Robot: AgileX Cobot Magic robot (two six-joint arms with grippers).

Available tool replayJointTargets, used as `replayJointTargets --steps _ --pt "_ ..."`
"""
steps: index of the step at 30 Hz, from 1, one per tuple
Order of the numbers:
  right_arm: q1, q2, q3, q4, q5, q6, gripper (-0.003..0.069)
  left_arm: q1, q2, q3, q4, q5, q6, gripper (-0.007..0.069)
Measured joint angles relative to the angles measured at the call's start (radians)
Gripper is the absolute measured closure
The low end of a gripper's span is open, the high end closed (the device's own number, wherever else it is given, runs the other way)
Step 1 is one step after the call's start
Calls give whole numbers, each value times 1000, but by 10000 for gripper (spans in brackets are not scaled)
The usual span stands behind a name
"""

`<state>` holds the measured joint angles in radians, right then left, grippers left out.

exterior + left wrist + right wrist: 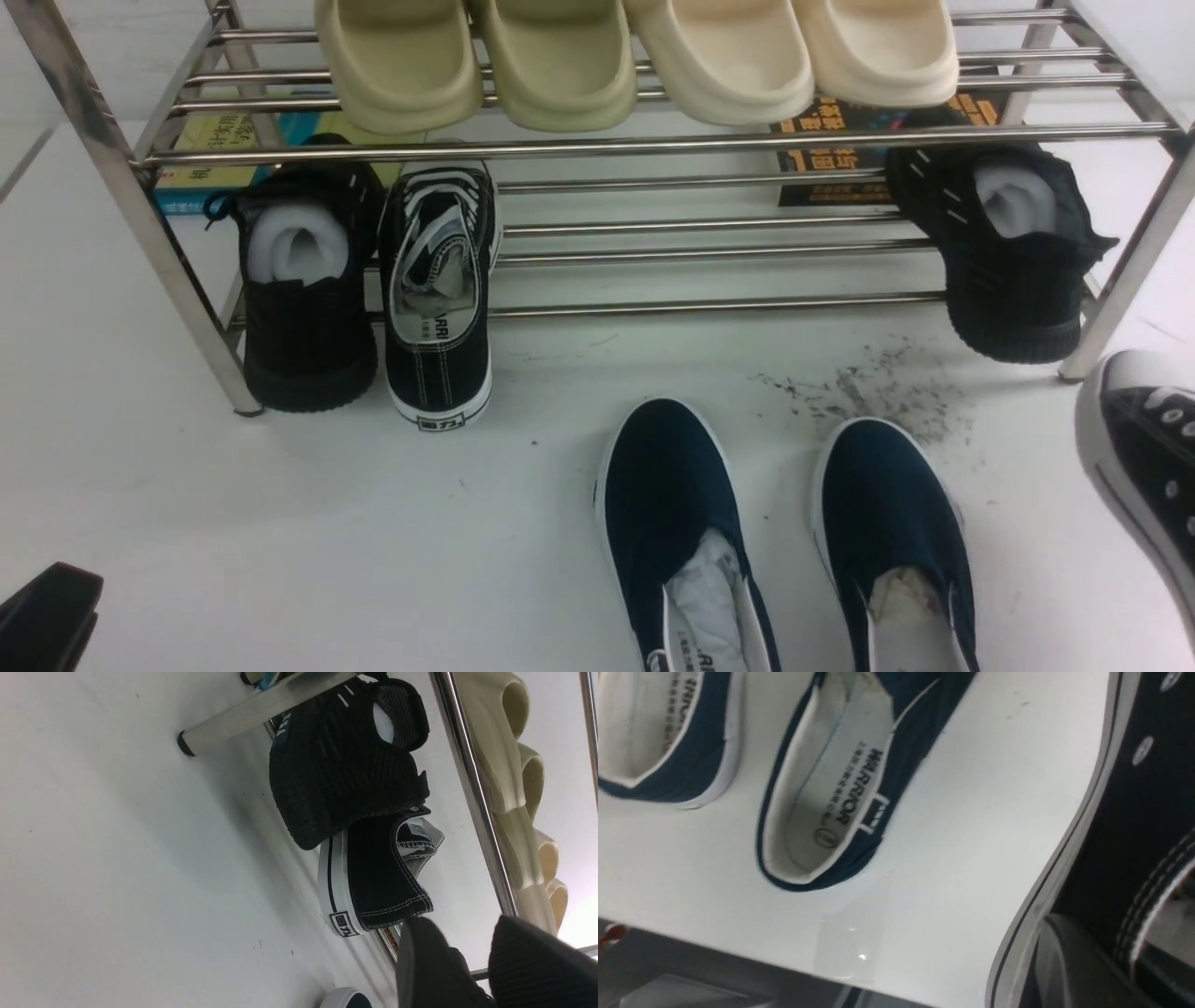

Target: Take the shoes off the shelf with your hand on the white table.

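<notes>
One black canvas sneaker point(439, 299) with white laces stands on the lower tier of the chrome shelf point(653, 145), toe inward and heel toward me. It also shows in the left wrist view point(373, 877). My left gripper point(465, 924) is open and empty, a short way in front of that sneaker; part of it shows at the front view's lower left corner point(47, 616). The second sneaker point(1139, 457) is off the shelf at the far right over the white table point(280, 523). My right gripper point(1092, 952) is shut on its side wall point(1148, 812).
Two navy slip-ons point(672, 523) point(896, 532) lie on the table in front of the shelf. All-black knit shoes point(303, 289) point(1013, 252) sit at both ends of the lower tier. Beige slides point(560, 56) fill the top tier. Dark specks point(868, 387) mark the table. The table edge point(738, 961) is near.
</notes>
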<state>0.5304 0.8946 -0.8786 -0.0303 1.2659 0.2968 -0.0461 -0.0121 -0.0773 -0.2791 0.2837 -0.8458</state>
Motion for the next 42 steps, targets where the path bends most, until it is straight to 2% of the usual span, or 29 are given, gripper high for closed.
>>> replayJointTargets --steps 5,12,27,34,38,39,42 --pt "0 0 47 -80 -11 28 643 0 0 -1 -4 29 5 386" --pt "0 5 181 -89 -46 71 643 0 0 -1 -4 44 5 386" --pt "-12 151 193 -189 -145 102 643 0 0 -1 -12 69 5 386" --pt "-172 182 193 -150 -217 69 643 0 0 -1 -14 83 5 386" --pt "-260 201 193 -73 -256 -12 643 0 0 -1 -14 84 5 386" --pt "-292 213 193 -21 -261 -69 643 0 0 -1 -14 84 5 386" --pt "-318 232 193 30 -271 -143 643 0 0 -1 -14 84 5 386"
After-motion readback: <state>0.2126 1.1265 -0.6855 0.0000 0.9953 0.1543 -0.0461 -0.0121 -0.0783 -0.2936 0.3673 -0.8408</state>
